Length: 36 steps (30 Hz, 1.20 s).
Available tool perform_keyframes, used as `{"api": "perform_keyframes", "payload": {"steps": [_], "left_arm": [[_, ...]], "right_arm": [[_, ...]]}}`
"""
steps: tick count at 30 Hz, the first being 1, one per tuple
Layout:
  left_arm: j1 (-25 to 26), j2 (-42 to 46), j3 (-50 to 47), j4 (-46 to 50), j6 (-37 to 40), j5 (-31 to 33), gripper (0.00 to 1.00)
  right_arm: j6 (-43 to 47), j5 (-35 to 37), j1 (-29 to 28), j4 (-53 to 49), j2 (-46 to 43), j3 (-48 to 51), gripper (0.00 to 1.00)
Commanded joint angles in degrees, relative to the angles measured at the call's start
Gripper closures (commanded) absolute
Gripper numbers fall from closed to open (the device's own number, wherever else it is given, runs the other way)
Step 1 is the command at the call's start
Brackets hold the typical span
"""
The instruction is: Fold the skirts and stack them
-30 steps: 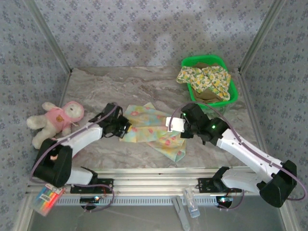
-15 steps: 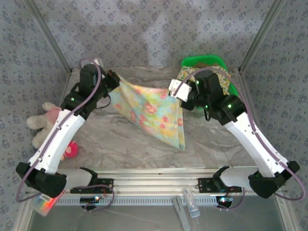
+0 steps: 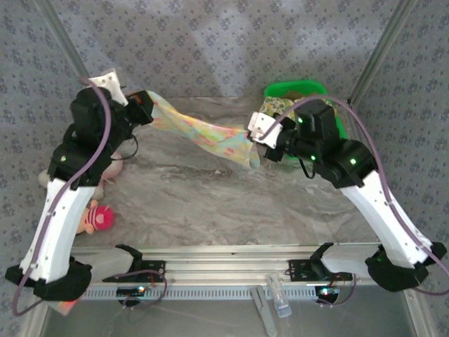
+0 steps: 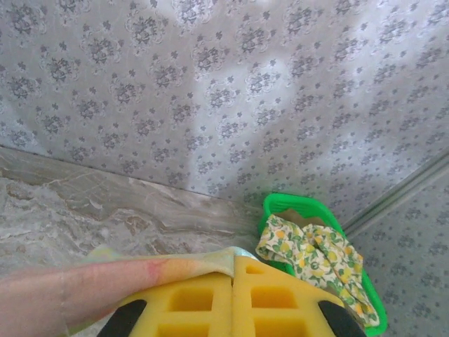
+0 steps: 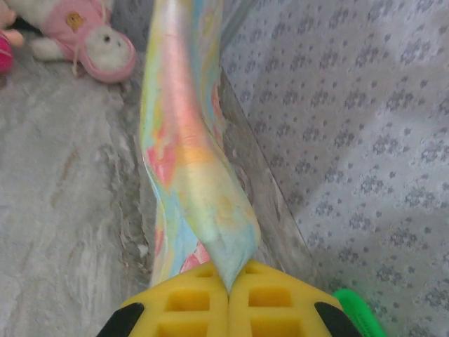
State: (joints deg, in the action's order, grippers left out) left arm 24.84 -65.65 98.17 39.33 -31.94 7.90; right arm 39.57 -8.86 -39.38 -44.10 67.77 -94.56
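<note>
On my left wrist feed, the left gripper (image 4: 233, 261) had its 2 yellow pads pressed together with an edge of the pale yellow pastel skirt (image 4: 140, 277) pinched in the seam between them. No gap showed between the pads. The right wrist feed read the same way: the right gripper (image 5: 229, 282) was clamped onto a bunched corner of the skirt (image 5: 186, 161), and the cloth ran away from the pads as a taut, twisted band.

From the top camera I saw the skirt (image 3: 200, 133) strung in the air between the 2 grippers, clear of the table (image 3: 210, 203) and gathered into a narrow rope rather than spread flat. It sloped down from the left gripper (image 3: 140, 107) near the back-left corner to the right gripper (image 3: 261, 144).

The left arm stood tall from its base at the near-left, elbow up, with the wrist reaching toward the back wall (image 3: 210, 49). The right arm stretched from the near-right base up and inward, its wrist just beside the green basket (image 3: 341, 133).

The floral skirt (image 3: 275, 105) lay heaped in that basket, partly hidden by the right arm. The pink plush toy (image 5: 84, 35) lay on the table at the left, beneath the left arm.
</note>
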Motion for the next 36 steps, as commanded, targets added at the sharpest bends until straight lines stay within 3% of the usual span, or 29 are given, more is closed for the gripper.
{"api": "perform_keyframes", "payload": {"steps": [1, 8, 13, 17, 22, 25, 28, 32, 36], "left_arm": [[0.21, -0.99, 3.16, 4.71, 1.58, -1.10, 1.00], [-1.15, -7.54, 5.17, 5.68, 0.33, 1.27, 1.00], [-6.60, -10.60, -0.77, -6.73, 1.41, -0.26, 1.00], [-12.30, -16.86, 4.93, -9.05, 0.92, -3.54, 1.00], [-12.80, -16.33, 10.32, -8.57, 2.07, -4.56, 1.00], [-12.39, -10.30, 2.15, -11.45, 1.38, -5.80, 1.00], [-12.18, -3.15, -11.63, -15.57, 0.10, -5.17, 1.00], [-10.15, 4.16, -31.52, -19.16, -2.79, -5.07, 1.00], [-6.52, 13.08, -51.38, -18.39, -8.91, -1.71, 1.00]], "right_arm": [[-2.01, -1.17, 0.26, 2.47, -1.98, 2.71, 1.00], [-0.90, -3.21, 5.29, 6.03, 1.51, 4.76, 1.00], [0.22, -4.64, 10.23, 13.23, 7.31, 4.94, 1.00], [1.10, -3.24, 12.88, 15.70, 15.72, -3.05, 1.00], [5.24, -1.86, 12.77, 13.16, 20.67, -12.81, 1.00], [9.06, -0.86, 11.83, 11.94, 19.33, -12.34, 1.00], [13.28, 2.70, 10.60, 13.19, 16.42, -5.79, 1.00], [20.33, 13.74, 5.60, 17.11, 11.78, 12.45, 1.00], [18.19, 21.83, -5.74, 19.57, 6.06, 35.58, 1.00]]}}
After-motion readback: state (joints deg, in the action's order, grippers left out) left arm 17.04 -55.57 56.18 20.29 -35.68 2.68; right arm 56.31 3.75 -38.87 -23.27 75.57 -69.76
